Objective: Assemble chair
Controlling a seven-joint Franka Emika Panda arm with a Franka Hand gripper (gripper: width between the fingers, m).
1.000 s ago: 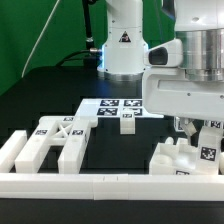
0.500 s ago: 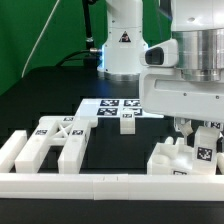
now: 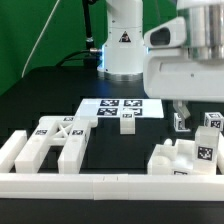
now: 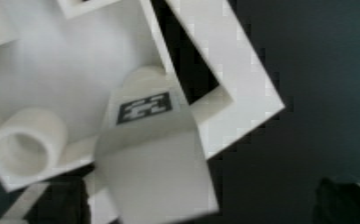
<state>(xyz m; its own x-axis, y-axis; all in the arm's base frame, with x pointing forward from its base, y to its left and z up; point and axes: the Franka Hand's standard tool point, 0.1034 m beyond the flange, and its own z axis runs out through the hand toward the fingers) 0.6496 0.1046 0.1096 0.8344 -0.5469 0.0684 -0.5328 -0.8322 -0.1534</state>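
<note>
My gripper (image 3: pixel 198 118) hangs open at the exterior view's right, just above a cluster of white chair parts (image 3: pixel 180 160). A tagged upright piece (image 3: pixel 212 123) stands between its dark fingers (image 3: pixel 180 113), with nothing gripping it. In the wrist view the same tagged white bar (image 4: pixel 150 130) runs between the two fingertips (image 4: pixel 49 205), with a dark gap on one side. A round peg (image 4: pixel 26 148) sits beside it. More white chair pieces (image 3: pixel 55 145) lie at the exterior view's left, and a small block (image 3: pixel 127 122) stands mid-table.
The marker board (image 3: pixel 112 105) lies flat behind the small block. A long white border rail (image 3: pixel 100 186) runs along the front edge. The robot's base (image 3: pixel 122 45) stands at the back, with a green backdrop on the left.
The jaws have opened and let go of the tagged piece. The gripper has risen a little above the right-hand cluster.
</note>
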